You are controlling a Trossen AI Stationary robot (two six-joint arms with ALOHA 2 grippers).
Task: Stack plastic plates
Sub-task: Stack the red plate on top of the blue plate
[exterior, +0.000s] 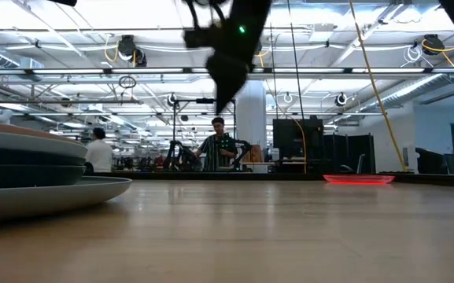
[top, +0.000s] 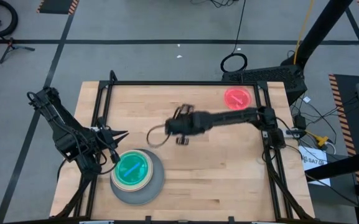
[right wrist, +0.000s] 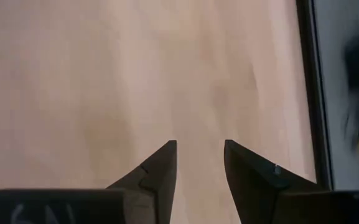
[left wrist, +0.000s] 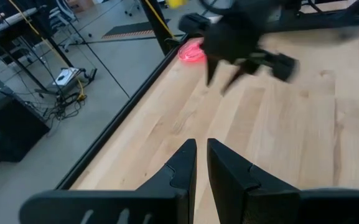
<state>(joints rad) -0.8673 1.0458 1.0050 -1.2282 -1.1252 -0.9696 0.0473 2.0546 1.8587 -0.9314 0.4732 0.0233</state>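
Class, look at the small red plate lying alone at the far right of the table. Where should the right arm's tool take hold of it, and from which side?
Probably at the rim. The red plate lies flat on the table, so only its thin raised edge offers the fingers a bite. Coming from above, at the edge facing the table's middle, looks best: the right tool hangs there, open and empty, and the black frame runs close behind the plate.

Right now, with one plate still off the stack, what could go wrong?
The red plate lies flat near the table's far right edge; a clumsy pinch could nudge it off. The right claw hangs empty mid-table, and carrying the plate to the stack brings it close to the left claw beside it.
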